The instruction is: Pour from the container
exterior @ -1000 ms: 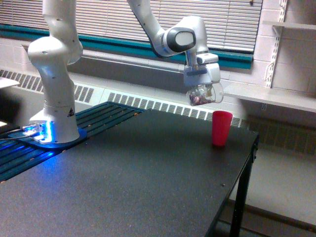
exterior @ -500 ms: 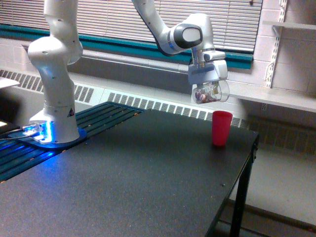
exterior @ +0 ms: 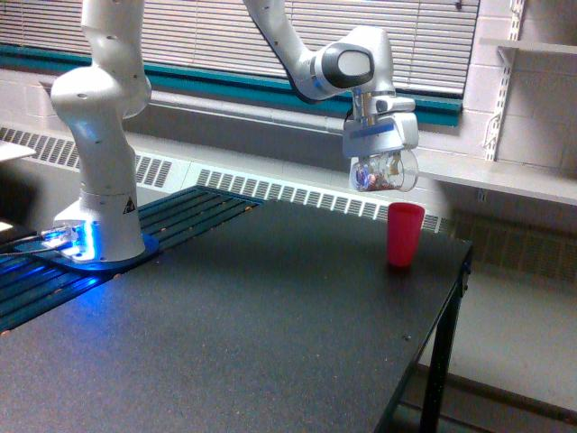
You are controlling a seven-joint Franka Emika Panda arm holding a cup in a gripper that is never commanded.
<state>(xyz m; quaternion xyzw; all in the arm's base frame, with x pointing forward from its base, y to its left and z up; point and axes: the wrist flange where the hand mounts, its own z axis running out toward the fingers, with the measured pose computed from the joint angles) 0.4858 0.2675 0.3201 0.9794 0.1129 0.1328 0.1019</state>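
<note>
Overhead, I had the jaws of the gripper [exterior: 382,161] clamped on the clear cup [exterior: 385,171], tipped and hanging above the pink cup [exterior: 405,234] on the counter [exterior: 270,325], its bits inside, so I judged the pour itself remained undone.

- One exterior view only, standing off the black table [exterior: 270,334], looking slightly downward across it.
- It is facing the blinds [exterior: 234,36] along the frame's top.
- The arm's base [exterior: 99,225] is sitting mid-left, moderately near.
</note>
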